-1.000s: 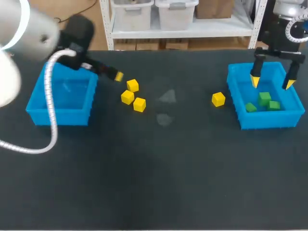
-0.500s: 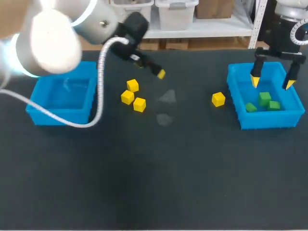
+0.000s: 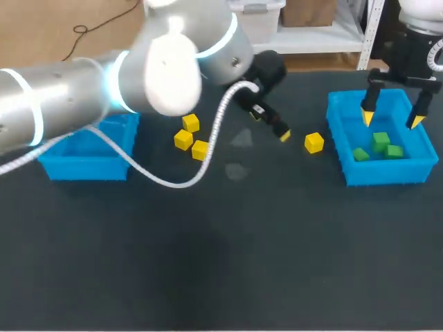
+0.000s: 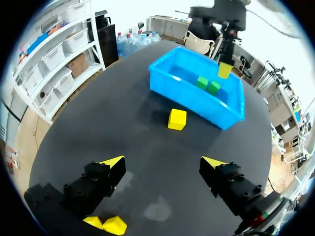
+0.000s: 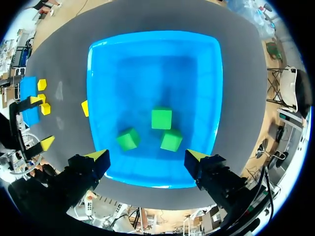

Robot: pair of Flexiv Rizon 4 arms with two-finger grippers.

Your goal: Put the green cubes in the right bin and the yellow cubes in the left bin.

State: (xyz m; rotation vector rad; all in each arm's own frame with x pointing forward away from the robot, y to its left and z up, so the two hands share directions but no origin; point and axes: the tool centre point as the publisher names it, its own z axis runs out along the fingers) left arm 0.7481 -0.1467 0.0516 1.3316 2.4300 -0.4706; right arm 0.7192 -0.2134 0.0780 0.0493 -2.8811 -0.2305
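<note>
— So, how far along?
— Greens look done: three green cubes (image 3: 379, 146) lie in the right bin (image 3: 344, 138). One yellow cube (image 3: 314, 142) sits at its nine o'clock, and three yellow cubes (image 3: 192, 138) at three o'clock of the left bin (image 3: 83, 168).
— Jaws?
— My left gripper (image 4: 162, 162) and right gripper (image 5: 146, 155) both gape, holding nothing.

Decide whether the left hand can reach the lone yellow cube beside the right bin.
Probably yes: the left hand is open, and the yellow cube lies ahead of it, apart from the right bin.
</note>
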